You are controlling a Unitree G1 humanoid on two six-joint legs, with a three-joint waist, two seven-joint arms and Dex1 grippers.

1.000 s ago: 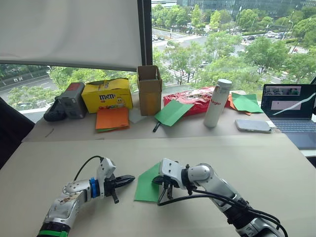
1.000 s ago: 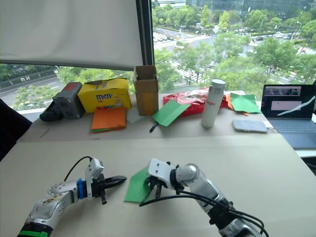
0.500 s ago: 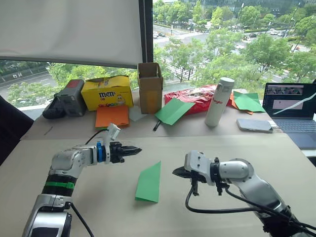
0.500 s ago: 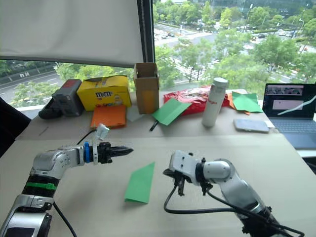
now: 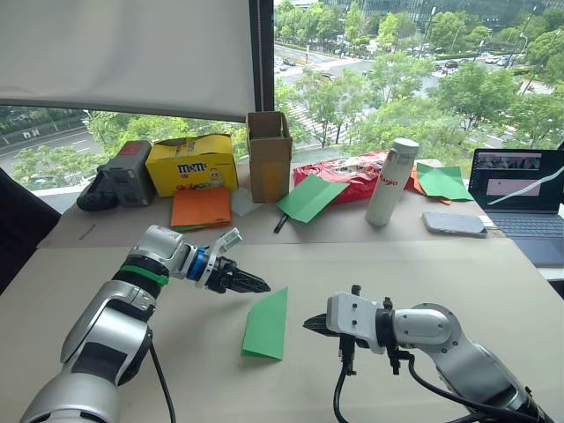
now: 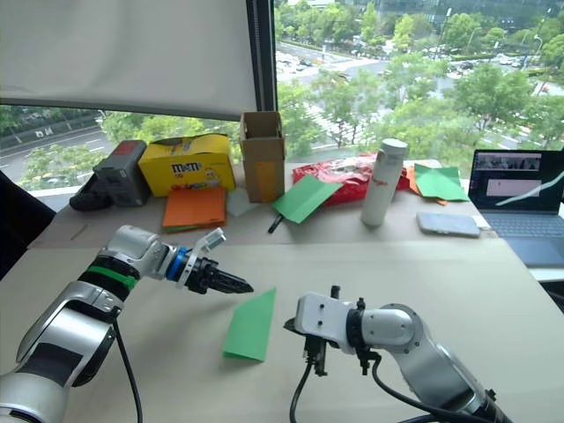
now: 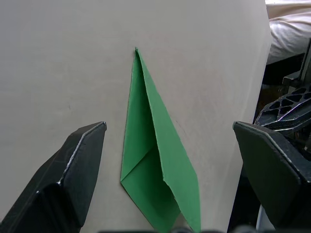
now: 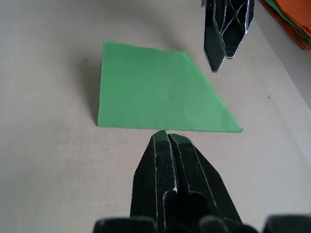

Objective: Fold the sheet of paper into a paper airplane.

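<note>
The sheet of paper (image 5: 267, 324) is bright green and lies flat on the near table, folded into a layered, pointed wedge like a paper airplane (image 7: 155, 160). My left gripper (image 5: 254, 285) hovers just left of its far tip, pointing at it, with its fingers (image 7: 80, 160) spread wide open on either side of the wedge and touching nothing. My right gripper (image 5: 314, 324) is shut and empty, with its tip (image 8: 167, 137) just off the paper's right edge.
On the far table lie orange sheets (image 5: 200, 210), a yellow box (image 5: 191, 167), an upright cardboard box (image 5: 268, 159), another green sheet (image 5: 308, 199), a red bag (image 5: 344, 174), a white bottle (image 5: 389, 183), a phone (image 5: 451, 223) and a laptop (image 5: 515, 189).
My left gripper has opened wide and swung round to point at the paper's far tip. My right gripper let go of the paper and drew back to its right. The paper lies free.
</note>
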